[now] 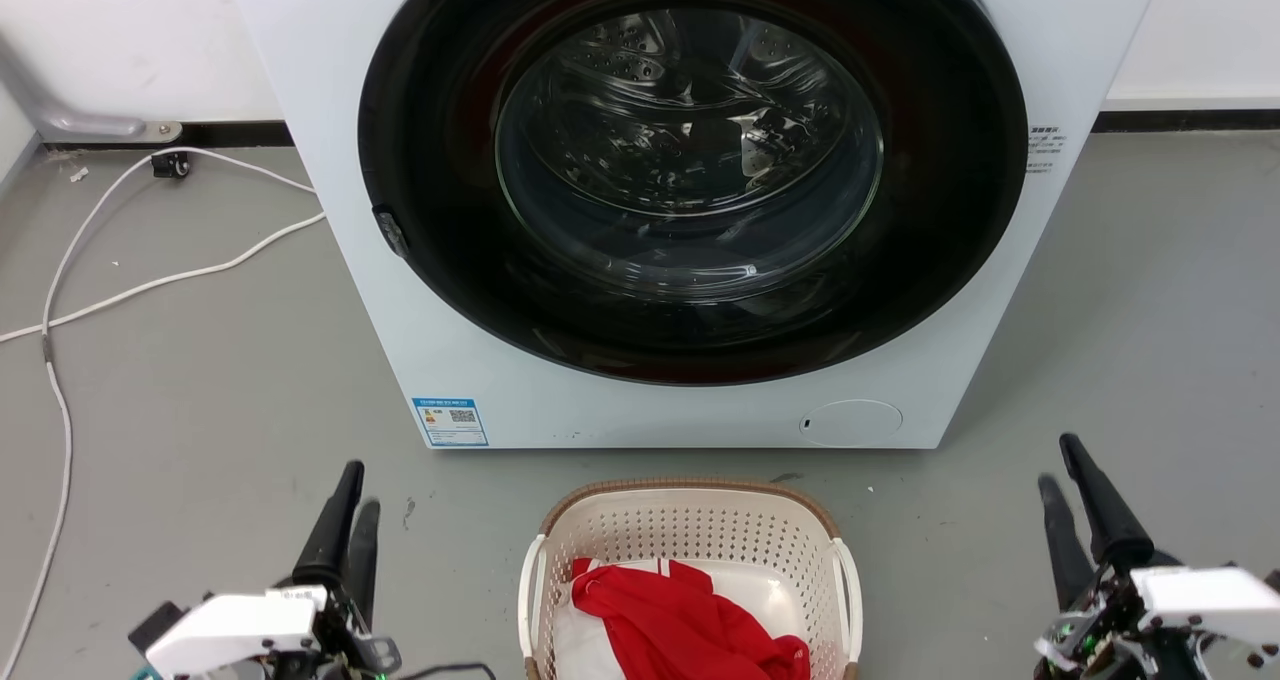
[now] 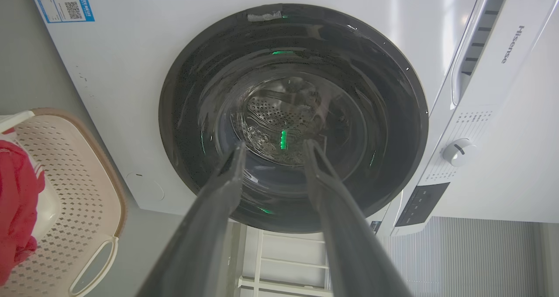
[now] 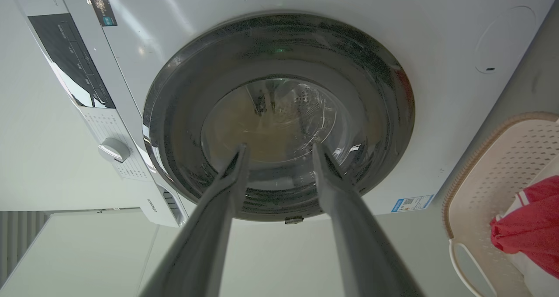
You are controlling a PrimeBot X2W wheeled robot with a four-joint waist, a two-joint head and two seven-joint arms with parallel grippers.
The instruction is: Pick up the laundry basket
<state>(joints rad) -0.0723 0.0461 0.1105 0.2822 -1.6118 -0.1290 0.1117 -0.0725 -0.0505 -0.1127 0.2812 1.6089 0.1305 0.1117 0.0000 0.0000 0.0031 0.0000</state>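
A washing machine (image 1: 400, 310), door shut, stands on grey floor (image 1: 200, 380); just before it sits the laundry basket (image 1: 690, 530), upright, handles left and right, its near end cropped so the long axis is unclear. Inside lies a red garment (image 1: 690, 620) over white cloth (image 1: 760, 585). The left gripper (image 1: 358, 490) and right gripper (image 1: 1057, 460) flank it, jaws slightly parted, empty.

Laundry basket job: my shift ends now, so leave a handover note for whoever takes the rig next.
Left gripper: open, empty.
Right gripper: open, empty.
The cream-white perforated plastic laundry basket with brown woven-look rim sits on the grey floor before the white front-loading washing machine, between the grippers and apart from both, with red cloth inside.
Done: nothing gripped yet.
Left: take the white side handles and lift.
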